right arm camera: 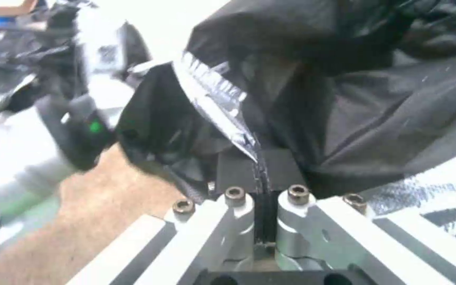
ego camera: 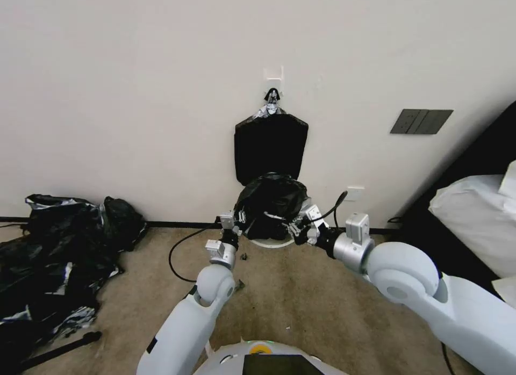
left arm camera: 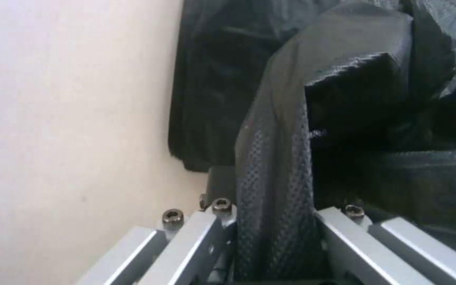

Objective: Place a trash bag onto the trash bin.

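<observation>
The trash bag (ego camera: pixel 271 200) sat bunched over the trash bin (ego camera: pixel 273 242) on the floor, each edge pinched in a closed left end effector (ego camera: pixel 238 220) and right end effector (ego camera: pixel 294 224); the rim looked not yet fully wrapped.

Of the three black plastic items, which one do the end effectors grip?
The trash bag draped over the trash bin, not the flat bundle hung on the wall or the floor heap.

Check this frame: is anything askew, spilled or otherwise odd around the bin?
Nothing damaged. The trash bag sits bunched over the trash bin, pinched by the left gripper and right gripper. A heap of black plastic sheeting sprawls untidily on the carpet to the left.
</observation>
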